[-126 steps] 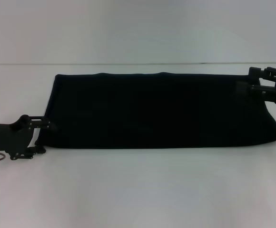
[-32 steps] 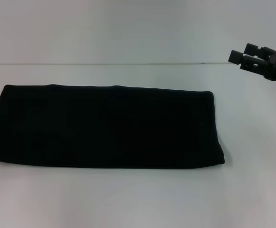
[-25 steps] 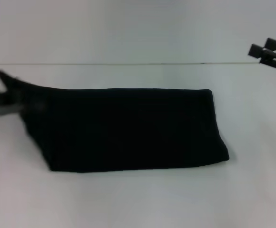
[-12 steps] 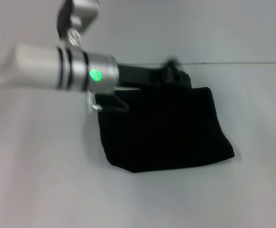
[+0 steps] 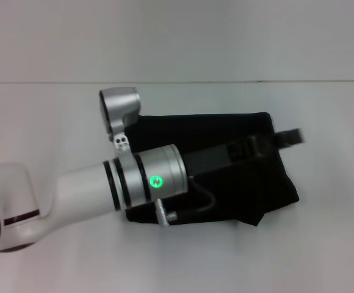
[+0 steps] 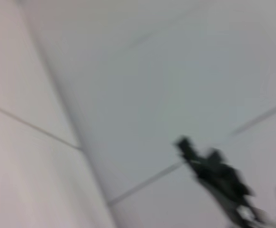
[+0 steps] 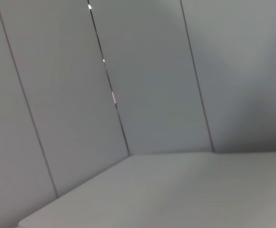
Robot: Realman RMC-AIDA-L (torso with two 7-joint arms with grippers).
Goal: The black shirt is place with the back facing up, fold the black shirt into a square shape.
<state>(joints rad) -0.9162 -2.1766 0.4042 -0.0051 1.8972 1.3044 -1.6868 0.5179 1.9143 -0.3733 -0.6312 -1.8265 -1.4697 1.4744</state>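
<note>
The black shirt (image 5: 226, 128) lies folded into a rough square on the white table, seen in the head view. My left arm reaches across it from the left, its silver wrist (image 5: 152, 180) over the shirt's left edge. The left gripper (image 5: 287, 137) is at the shirt's right edge, its tip sticking out past the fabric. It is empty, raised above the shirt's carried-over layer, black against black. A loose corner (image 5: 254, 218) of that layer pokes out at the front right. A blurred dark shape (image 6: 214, 175) in the left wrist view looks like my right gripper, far off.
The white table (image 5: 177, 262) runs around the shirt on all sides, and its far edge meets a pale wall (image 5: 177, 36). The right wrist view shows only wall panels (image 7: 152, 95) and table surface.
My left arm swept from the left across to the shirt's right edge, dragging the shirt's left end over. The long strip is now about half as wide. My right gripper left the head view.
</note>
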